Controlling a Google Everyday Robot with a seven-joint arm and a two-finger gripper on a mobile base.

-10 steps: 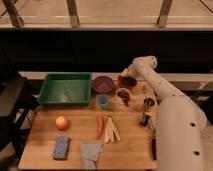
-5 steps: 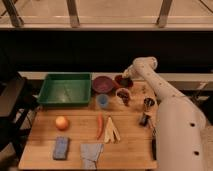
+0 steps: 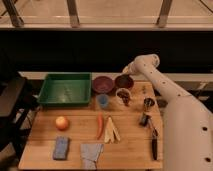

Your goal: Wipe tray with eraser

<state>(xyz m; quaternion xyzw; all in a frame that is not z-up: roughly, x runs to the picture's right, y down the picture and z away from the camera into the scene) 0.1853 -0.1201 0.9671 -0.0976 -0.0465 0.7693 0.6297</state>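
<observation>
Rising from the lower right, the white arm [image 3: 185, 115] bends at its elbow behind the bench [image 3: 130, 150] and turns left. The gripper [image 3: 126, 74] hangs over the right bowl [image 3: 125, 84] of two dark-red bowls, its fingers pressed together; whether they pinch anything I cannot tell. One green tray [image 3: 65, 103] sits at the bench's rear left. One eraser [image 3: 145, 119] lies on the right side, well apart from the tray. Also there: one blue cup [image 3: 103, 101], one white-rimmed cup [image 3: 123, 96], one orange fruit [image 3: 61, 122], one blue sponge [image 3: 61, 148], one grey cloth [image 3: 91, 152].
</observation>
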